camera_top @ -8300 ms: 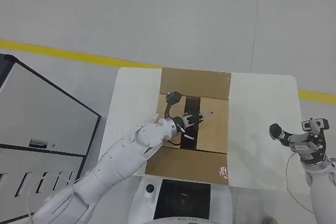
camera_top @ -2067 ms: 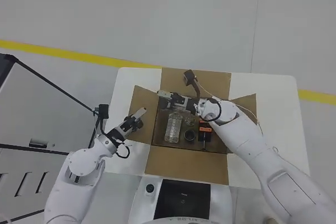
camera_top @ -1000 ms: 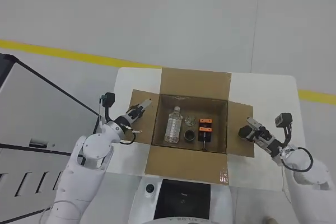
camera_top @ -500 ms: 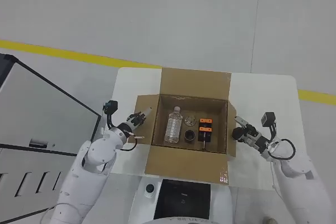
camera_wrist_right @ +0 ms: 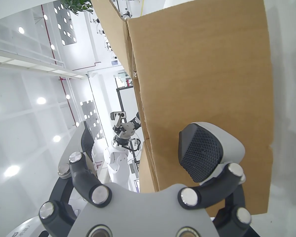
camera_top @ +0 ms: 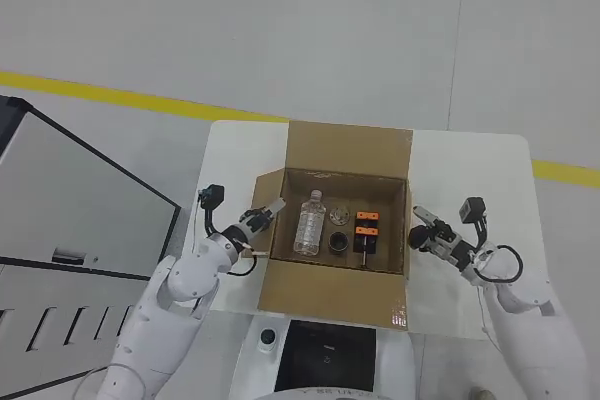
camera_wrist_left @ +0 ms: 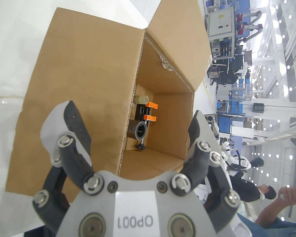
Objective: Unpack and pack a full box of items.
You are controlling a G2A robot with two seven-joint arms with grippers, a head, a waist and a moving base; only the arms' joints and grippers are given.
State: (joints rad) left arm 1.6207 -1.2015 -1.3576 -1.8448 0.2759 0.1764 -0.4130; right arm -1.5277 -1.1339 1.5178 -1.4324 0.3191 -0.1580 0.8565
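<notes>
1. The left gripper [camera_wrist_left: 133,114] is spread wide, astride the fold of the left flap [camera_top: 267,187]: one finger [camera_wrist_left: 71,122] lies on the flap's outer side and the other over the opening. Whether it touches cannot be told
2. The right gripper [camera_wrist_right: 143,134] is also spread, astride the fold of the right flap [camera_wrist_right: 199,62], with one ribbed pad [camera_wrist_right: 199,154] facing the outer side
3. The box [camera_top: 348,145] sits mid-table, open. Both side flaps hang down, while the far and near flaps lie flat outward
4. On the box floor lie a clear bottle [camera_top: 308,222] near the left wall, a dark can [camera_top: 337,241] in the middle and an orange-and-black tool [camera_top: 365,229] on the right, with gaps between them
5. On the table [camera_top: 470,180], a narrow strip lies left of the box and a broader band right of it. The far flap reaches the far edge
6. A light grey cabinet [camera_top: 60,190] stands just beside the table's left edge
</notes>
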